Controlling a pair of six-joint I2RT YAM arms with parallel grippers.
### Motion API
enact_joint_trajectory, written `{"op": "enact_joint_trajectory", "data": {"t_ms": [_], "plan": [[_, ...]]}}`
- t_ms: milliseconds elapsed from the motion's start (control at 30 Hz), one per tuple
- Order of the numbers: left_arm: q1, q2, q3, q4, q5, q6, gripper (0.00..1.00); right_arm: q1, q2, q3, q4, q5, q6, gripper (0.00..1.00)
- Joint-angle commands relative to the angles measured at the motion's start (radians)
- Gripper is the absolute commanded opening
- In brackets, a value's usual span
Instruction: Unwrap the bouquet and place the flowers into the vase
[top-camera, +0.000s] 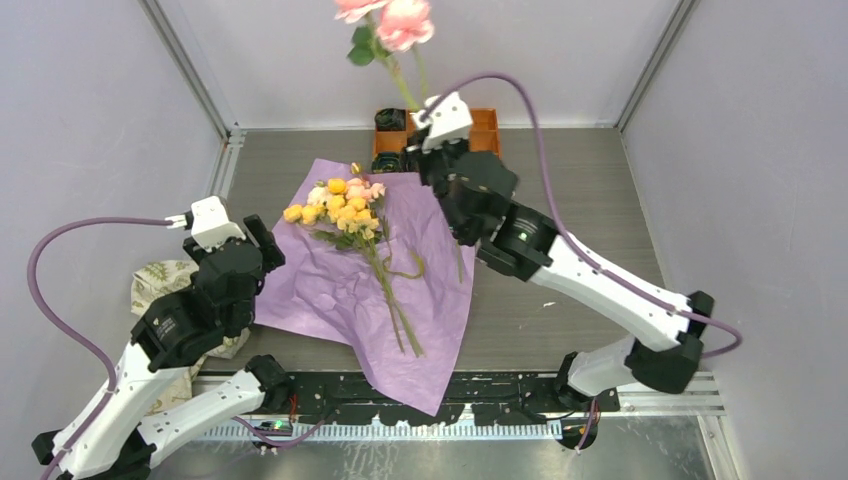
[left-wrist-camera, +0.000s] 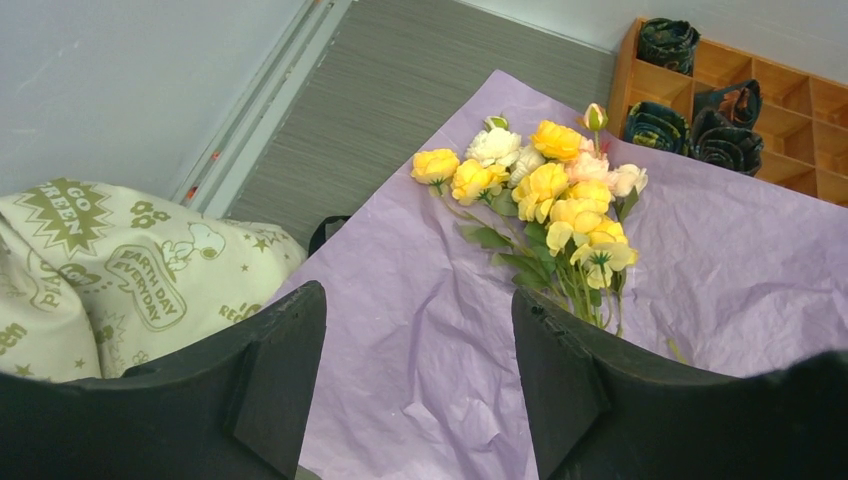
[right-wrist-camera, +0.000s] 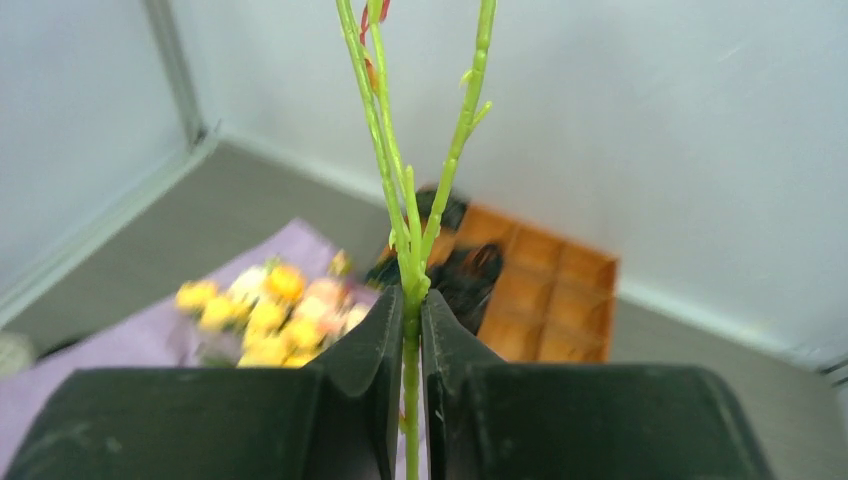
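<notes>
A grey wood-grain table (top-camera: 580, 180) is shown, enclosed by pale grey walls. A sheet of purple wrapping paper (top-camera: 330, 290) is spread flat across the middle, one corner overhanging the near edge. On it a loose bunch of yellow, cream and pink flowers (top-camera: 342, 212) is laid, heads toward the far left and green stems trailing toward the near edge.

The right gripper (right-wrist-camera: 412, 310) is pinched nearly closed on the thin green stems of two pink roses (top-camera: 402, 22), which are held upright above the far side of the table, in front of an orange compartment tray (left-wrist-camera: 790, 100). Dark rolled fabric coils (left-wrist-camera: 668, 40) are seen in the tray's left compartments.

The left gripper (left-wrist-camera: 415, 310) is held with jaws spread wide and nothing between them, above the left edge of the paper. At the near left a beige printed cloth (left-wrist-camera: 120, 270) is bunched; the words "GO GREEN" and "EARTH DAY EVERYDAY" can be read on it, beside a cartoon dog figure.
</notes>
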Motion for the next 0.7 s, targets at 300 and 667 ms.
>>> {"op": "enact_joint_trajectory", "data": {"t_ms": [300, 667], "plan": [[0.003, 0.04, -0.027, 0.103, 0.035, -0.028, 0.67, -0.104, -0.221, -0.231, 0.774, 0.115, -0.448, 0.01], [0.003, 0.067, -0.042, 0.127, 0.037, -0.027, 0.67, -0.298, -0.17, -0.225, 0.854, -0.011, -0.428, 0.01]]}}
